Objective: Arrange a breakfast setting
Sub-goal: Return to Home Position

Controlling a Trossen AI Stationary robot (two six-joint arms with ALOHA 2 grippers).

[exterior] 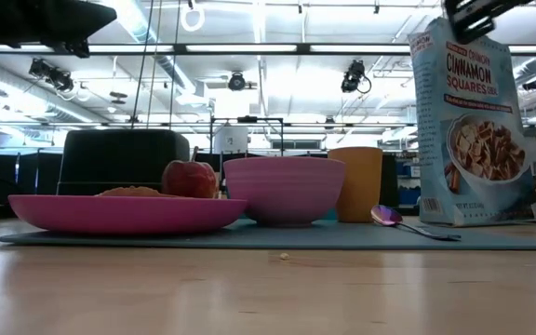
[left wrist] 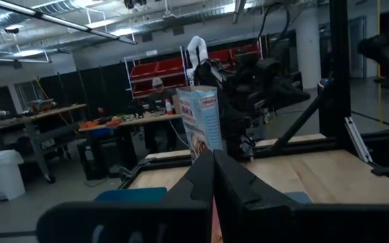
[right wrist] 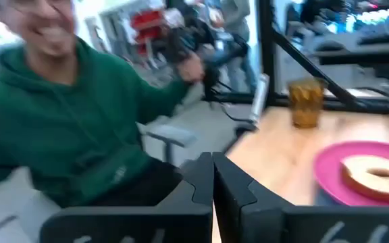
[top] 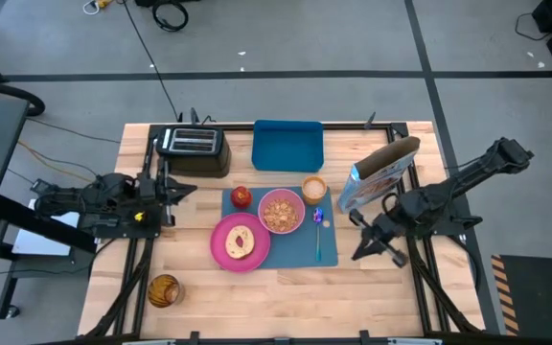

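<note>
The blue mat [top: 290,251] lies mid-table. On it rest the pink plate [top: 224,251] with the bagel half [top: 241,241], the pink bowl [top: 281,211] holding cereal, the red apple [top: 241,196], the small orange cup [top: 313,188] and the blue-handled spoon [top: 318,238]. They also show in the low view: plate [exterior: 124,212], apple [exterior: 191,179], bowl [exterior: 285,191], cup [exterior: 356,183], spoon [exterior: 408,223]. My left gripper [top: 192,190] is shut and empty, left of the apple. My right gripper [top: 358,255] is shut and empty, right of the mat, off the spoon's end.
A cereal box [top: 377,172] stands upright right of the cup. A blue rimmed tray [top: 287,146] and a black toaster [top: 193,151] sit at the far edge. An amber glass [top: 164,289] stands near the front left. A person in a green hoodie [right wrist: 66,115] shows beyond the table.
</note>
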